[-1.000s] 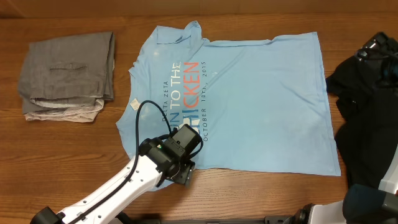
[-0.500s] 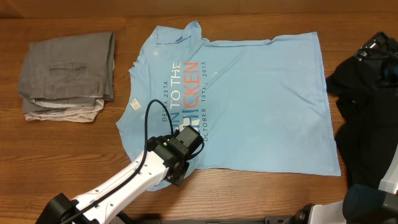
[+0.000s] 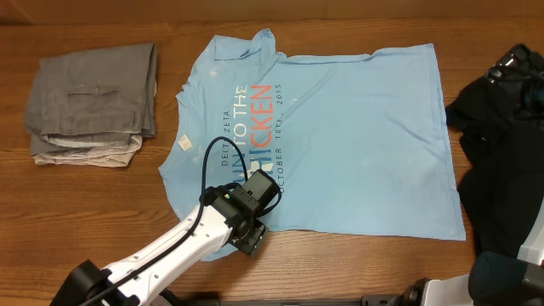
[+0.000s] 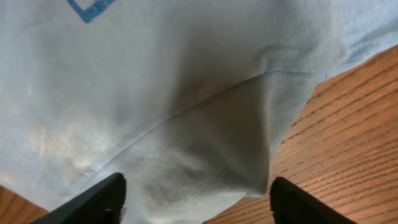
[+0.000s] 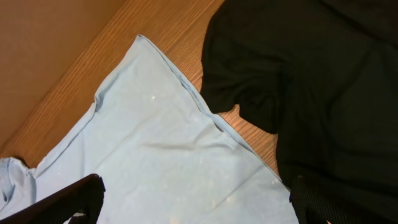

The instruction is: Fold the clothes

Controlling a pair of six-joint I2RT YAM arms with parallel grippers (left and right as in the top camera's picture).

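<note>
The light blue T-shirt [image 3: 348, 127] with white and red-orange lettering lies spread flat on the wooden table. My left gripper [image 3: 247, 228] hovers low over its near-left sleeve edge. In the left wrist view the left gripper [image 4: 196, 208] is open, its dark fingertips [image 4: 99, 200] straddling the hemmed sleeve corner [image 4: 249, 143] without pinching it. The black garment [image 3: 501, 161] lies crumpled at the right, beside the shirt's hem. My right gripper [image 5: 196, 208] is open above the black garment, next to the blue shirt.
Folded grey trousers [image 3: 93, 89] rest on a beige garment [image 3: 85, 155] at the far left. Bare wooden tabletop [image 3: 357, 263] runs along the near edge in front of the shirt. Robot hardware [image 3: 506, 276] sits at the near right.
My left gripper has lowered slightly over the sleeve corner. The shirt, the black garment and the right side look the same.
</note>
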